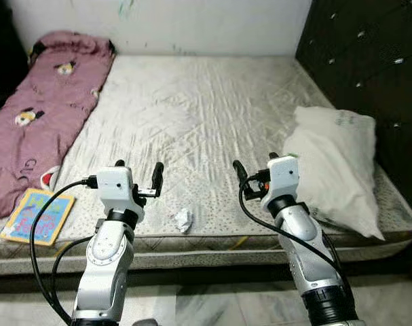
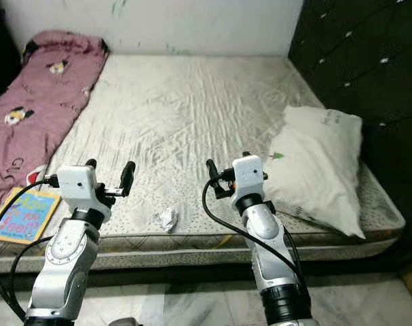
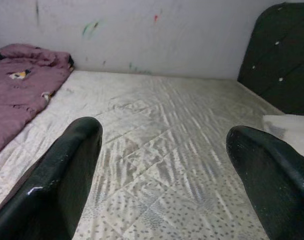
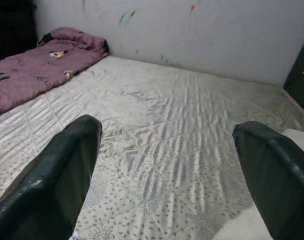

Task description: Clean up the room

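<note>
Bare quilted white mattress (image 1: 192,109) ahead; both claws gape: left gripper (image 1: 138,178), right gripper (image 1: 254,174). Crumpled white paper wad (image 1: 183,219) lies between them, nearer left.

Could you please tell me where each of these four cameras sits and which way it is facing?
Left eye view: on the head, looking down at the mattress; both silver arms, left gripper, right gripper.
Right eye view: beside it, same scene, crumpled paper, pillow.
Left wrist view: along its open black fingers toward the wall.
Right wrist view: likewise.
Both wrist views share the purple blanket.
</note>
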Controlling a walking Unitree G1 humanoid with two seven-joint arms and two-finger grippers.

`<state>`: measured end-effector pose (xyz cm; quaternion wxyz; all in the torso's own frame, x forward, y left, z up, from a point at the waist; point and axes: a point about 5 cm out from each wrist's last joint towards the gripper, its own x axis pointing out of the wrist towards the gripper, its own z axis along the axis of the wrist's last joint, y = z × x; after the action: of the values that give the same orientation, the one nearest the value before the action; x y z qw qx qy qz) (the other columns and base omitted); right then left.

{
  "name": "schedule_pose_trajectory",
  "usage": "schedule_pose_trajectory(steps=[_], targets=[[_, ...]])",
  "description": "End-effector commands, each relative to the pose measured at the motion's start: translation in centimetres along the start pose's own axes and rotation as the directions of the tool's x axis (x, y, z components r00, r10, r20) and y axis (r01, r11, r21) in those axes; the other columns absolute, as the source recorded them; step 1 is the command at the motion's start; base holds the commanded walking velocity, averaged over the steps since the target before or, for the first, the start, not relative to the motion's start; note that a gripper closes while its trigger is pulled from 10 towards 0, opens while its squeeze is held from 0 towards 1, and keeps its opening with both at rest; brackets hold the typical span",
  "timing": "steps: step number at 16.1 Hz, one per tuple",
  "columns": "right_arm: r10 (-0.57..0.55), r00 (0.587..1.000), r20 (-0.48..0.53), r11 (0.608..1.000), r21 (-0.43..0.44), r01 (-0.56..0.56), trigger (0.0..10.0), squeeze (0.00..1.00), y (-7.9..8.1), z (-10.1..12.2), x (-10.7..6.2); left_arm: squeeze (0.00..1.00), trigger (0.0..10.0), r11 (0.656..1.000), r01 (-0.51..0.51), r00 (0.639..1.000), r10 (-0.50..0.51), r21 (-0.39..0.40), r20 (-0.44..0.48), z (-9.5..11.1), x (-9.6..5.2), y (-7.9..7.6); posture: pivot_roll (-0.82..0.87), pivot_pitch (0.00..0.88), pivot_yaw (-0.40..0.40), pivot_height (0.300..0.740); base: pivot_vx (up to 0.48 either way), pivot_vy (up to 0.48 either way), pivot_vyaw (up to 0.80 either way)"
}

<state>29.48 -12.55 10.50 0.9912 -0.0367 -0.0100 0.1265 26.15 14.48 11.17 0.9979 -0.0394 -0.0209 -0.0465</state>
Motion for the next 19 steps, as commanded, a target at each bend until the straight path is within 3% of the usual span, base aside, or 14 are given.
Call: schedule_pose_trajectory(steps=[1, 8, 15, 19], targets=[[-0.006, 1.000, -0.002, 1.000, 0.000, 0.006, 10.0, 0.00, -0.15, 0.12, 0.09, 0.00, 10.0, 1.000, -0.002, 1.000, 0.002, 0.003, 0.006, 0.33, 0.10, 0.11, 0.09, 0.000, -0.024, 0.740, 0.315, 0.000, 0.00], [-0.017, 1.000, -0.003, 1.000, -0.006, 0.017, 10.0, 0.00, -0.27, 0.03, 0.10, 0.00, 10.0, 1.000, 0.009, 1.000, -0.009, -0.008, 0.005, 0.34, 0.22, -0.10, 0.09, 0.000, -0.019, 0.740, 0.309, 0.000, 0.00], [-0.019, 1.000, -0.012, 1.000, -0.002, 0.019, 10.0, 0.00, -0.37, -0.16, 0.09, 0.00, 10.0, 0.999, -0.033, 0.999, 0.033, -0.009, -0.016, 0.01, 0.29, -0.01, 0.10, 0.000, -0.021, 0.740, 0.000, 0.000, -0.11], [-0.012, 1.000, -0.010, 1.000, -0.005, 0.012, 10.0, 0.00, -0.30, -0.16, 0.16, 0.00, 10.0, 1.000, -0.029, 1.000, 0.029, -0.006, -0.007, 0.06, 0.37, -0.06, 0.10, 0.000, -0.022, 0.740, 0.000, 0.449, -0.10]])
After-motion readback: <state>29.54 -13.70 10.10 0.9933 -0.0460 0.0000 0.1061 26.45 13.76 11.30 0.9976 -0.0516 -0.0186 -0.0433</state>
